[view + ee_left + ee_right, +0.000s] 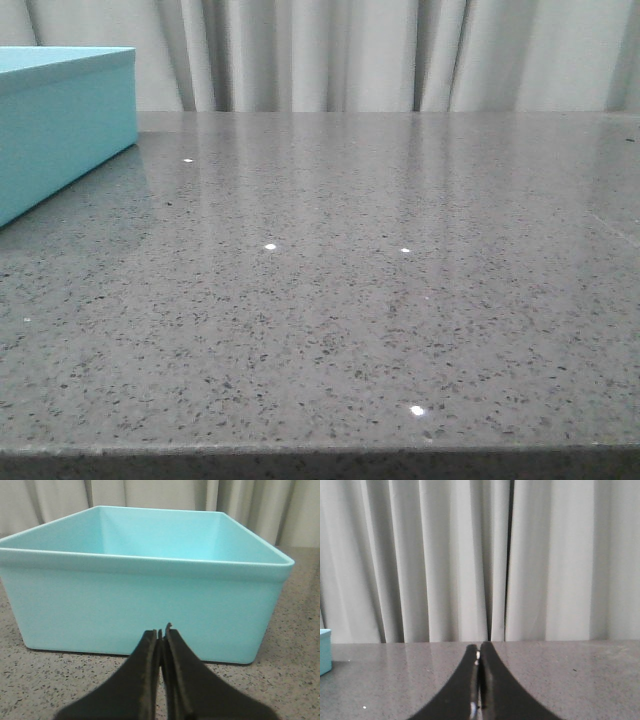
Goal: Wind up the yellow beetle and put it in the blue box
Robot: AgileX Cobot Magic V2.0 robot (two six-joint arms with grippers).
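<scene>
The blue box [60, 125] stands at the far left of the grey speckled table [340, 300]. In the left wrist view it [145, 600] fills the frame, open-topped and empty as far as its inside shows. My left gripper [161, 632] is shut and empty, low over the table just short of the box's near wall. My right gripper [479, 650] is shut and empty over bare table, facing the curtain; a corner of the box [324, 650] shows at that view's edge. The yellow beetle is out of view. Neither gripper shows in the front view.
A pale curtain [380, 55] hangs behind the table's far edge. The table's front edge [320, 452] runs along the bottom of the front view.
</scene>
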